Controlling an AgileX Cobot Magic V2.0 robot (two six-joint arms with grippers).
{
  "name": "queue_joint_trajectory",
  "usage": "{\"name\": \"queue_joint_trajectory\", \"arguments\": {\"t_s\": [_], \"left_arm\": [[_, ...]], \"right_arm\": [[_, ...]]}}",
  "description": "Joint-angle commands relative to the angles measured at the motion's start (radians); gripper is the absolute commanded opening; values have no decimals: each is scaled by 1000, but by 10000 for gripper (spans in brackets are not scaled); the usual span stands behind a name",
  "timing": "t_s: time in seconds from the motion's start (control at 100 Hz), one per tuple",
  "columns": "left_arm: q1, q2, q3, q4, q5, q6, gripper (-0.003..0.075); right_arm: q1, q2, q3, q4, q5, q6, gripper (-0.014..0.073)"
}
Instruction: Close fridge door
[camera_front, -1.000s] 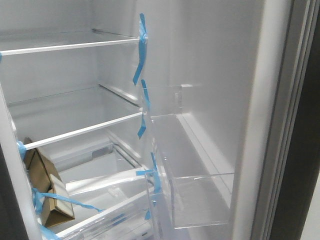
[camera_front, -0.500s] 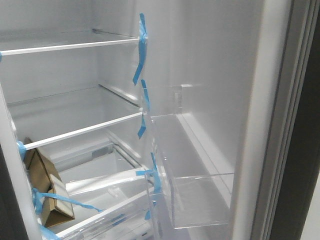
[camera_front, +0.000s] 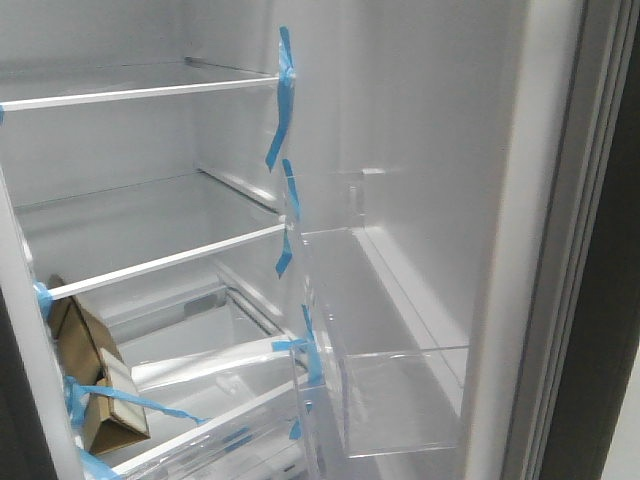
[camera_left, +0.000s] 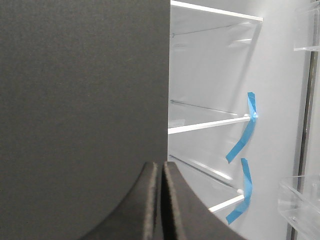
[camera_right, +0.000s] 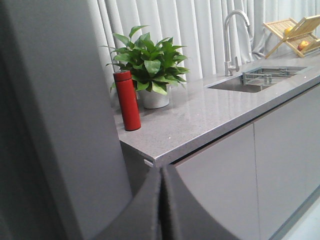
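The fridge door (camera_front: 440, 150) stands open on the right of the front view. I see its white inner lining, a clear plastic bin (camera_front: 400, 390) on it and its dark outer edge (camera_front: 605, 350). Blue tape strips (camera_front: 283, 95) hang along the shelf fronts. No gripper shows in the front view. My left gripper (camera_left: 161, 200) is shut and empty, next to the edge of a matte dark grey panel (camera_left: 80, 100), with the fridge shelves beyond. My right gripper (camera_right: 161, 200) is shut and empty, beside a flat matte grey surface (camera_right: 65, 125), probably the door's outside.
Glass shelves (camera_front: 150, 265) and a taped cardboard box (camera_front: 100, 390) are inside the fridge. In the right wrist view a grey counter (camera_right: 210, 120) holds a red bottle (camera_right: 127, 100), a potted plant (camera_right: 150, 65) and a sink (camera_right: 260, 77); light-grey cabinet doors (camera_right: 235, 180) are below.
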Motion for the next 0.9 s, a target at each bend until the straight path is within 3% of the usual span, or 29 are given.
{"name": "queue_joint_trajectory", "arguments": {"t_s": [0.0,0.33,0.53,0.72,0.89], "left_arm": [[2,-22,35,-3,-73,-2,-20],[2,-22,35,-3,-73,-2,-20],[2,-22,35,-3,-73,-2,-20],[2,-22,35,-3,-73,-2,-20],[2,-22,35,-3,-73,-2,-20]], "right_arm": [[-4,15,-35,29,-72,-19,-73],[-4,19,-70,336,-74,-346,-73],[-4,21,-70,617,-124,-616,-73],[-4,70,-65,780,-173,-726,-73],[-4,120,-27,930,-299,-732,-73]]}}
